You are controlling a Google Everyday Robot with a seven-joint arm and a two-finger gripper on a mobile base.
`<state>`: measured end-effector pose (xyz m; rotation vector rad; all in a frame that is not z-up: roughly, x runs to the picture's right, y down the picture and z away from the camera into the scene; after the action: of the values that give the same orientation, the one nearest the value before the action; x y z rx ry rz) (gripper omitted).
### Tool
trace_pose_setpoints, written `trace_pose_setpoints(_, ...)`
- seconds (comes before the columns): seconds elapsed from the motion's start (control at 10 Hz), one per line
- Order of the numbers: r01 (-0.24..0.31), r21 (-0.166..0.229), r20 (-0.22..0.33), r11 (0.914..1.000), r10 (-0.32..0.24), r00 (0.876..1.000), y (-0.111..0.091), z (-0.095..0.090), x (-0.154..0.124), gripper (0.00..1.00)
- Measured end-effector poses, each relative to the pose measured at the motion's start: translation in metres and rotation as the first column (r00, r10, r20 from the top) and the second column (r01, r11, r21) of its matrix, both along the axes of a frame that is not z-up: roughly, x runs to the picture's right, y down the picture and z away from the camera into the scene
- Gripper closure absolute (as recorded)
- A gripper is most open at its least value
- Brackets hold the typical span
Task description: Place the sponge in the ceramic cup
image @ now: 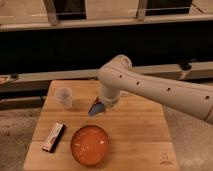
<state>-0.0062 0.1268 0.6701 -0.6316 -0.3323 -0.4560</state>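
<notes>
sponge (95, 108) aslant in gripper (101, 105) above table (142, 136)

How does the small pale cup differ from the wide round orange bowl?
The small pale tapered cup is narrow and whitish; the wide round orange bowl is broad and shallow. The cup stands far left on the wooden table; the bowl sits near its front edge. Both are upright. The hand, shut on the blue-grey sponge, hangs above the table between them.

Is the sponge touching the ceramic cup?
Apart. The camera view shows bare table between the ceramic cup and the sponge, held by the gripper above the table's middle.
</notes>
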Motion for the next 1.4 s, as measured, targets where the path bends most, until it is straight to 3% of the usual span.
trace_pose_setpoints(0.4, 0.006, 0.037, 0.014, 0.9993, -0.007, 1.000, -0.021, 0.017, -0.026, 0.97)
trace_pose_setpoints(0.8, 0.038, 0.052, 0.039, 0.9979, -0.040, 0.998, -0.033, 0.019, -0.066, 0.97)
trace_pose_setpoints(1.4, 0.051, 0.078, 0.057, 0.9957, -0.055, 0.997, -0.048, 0.033, -0.089, 0.97)
